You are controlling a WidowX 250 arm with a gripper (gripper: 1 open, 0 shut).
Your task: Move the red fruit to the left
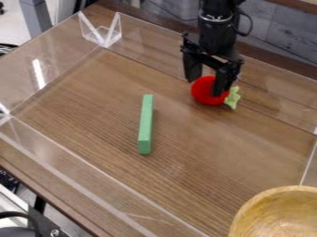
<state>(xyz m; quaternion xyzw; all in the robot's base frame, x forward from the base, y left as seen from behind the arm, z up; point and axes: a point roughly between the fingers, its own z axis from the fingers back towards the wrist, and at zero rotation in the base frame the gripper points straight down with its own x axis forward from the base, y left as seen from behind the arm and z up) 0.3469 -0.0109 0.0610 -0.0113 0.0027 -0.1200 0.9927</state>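
Straddling the fruit near the tabletop's far edge, the released pincer is lining up to grasp.

Red fruit: small, glossy, ball-shaped toy. Pale yellow-green leafy tuft on right side, pointing toward right edge of picture. Resting on wood-grain surface, far right part of scene. Upper part hidden behind dark fingers straddling it; contact unclear.

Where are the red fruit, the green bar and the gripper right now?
red fruit (206, 91): camera view, on its glossy red body.
green bar (146, 123): camera view, middle of its length.
gripper (210, 81): camera view, midway between its open fingertips.
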